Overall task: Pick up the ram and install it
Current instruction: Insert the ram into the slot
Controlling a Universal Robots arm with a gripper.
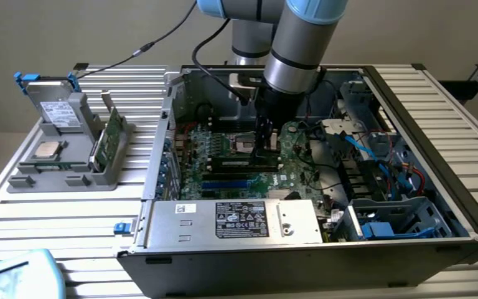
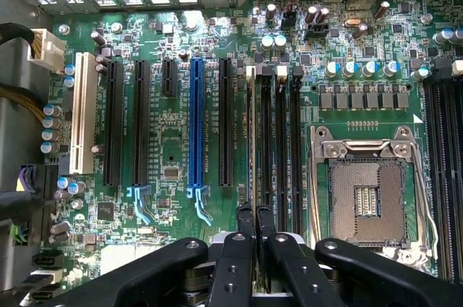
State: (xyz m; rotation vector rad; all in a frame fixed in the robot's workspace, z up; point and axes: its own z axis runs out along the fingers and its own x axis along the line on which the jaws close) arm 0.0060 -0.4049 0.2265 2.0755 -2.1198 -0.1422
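Just above the green motherboard (image 2: 166, 140), the arm's black metal fingers (image 2: 244, 224) stand narrow, pinched on the thin upper edge of the ram (image 2: 250, 140). The ram is seen edge-on in the wrist view as a slim dark strip. It runs along the outermost of four parallel black memory slots, the one nearest the long expansion slots, and whether it is fully seated cannot be told. Beside that bank lie a glossy blue plastic slot (image 2: 195, 126) and a cream one (image 2: 83, 115). On the other side sits the square, metal-framed CPU socket (image 2: 365, 198) with its grid of contacts.

In the exterior view the gripper (image 1: 264, 149) reaches straight down from a cylindrical grey-and-blue arm into the open black steel case (image 1: 463, 187). The case lies on a ribbed, slatted metal desk (image 1: 56, 224). A silver, labelled power supply box (image 1: 231, 221) fills the case's near edge. Toward the exterior view's left, a grey moulded holder (image 1: 65, 177) carries a square silver chip (image 1: 48, 149) and a tall green card (image 1: 109, 140), well apart from the gripper.
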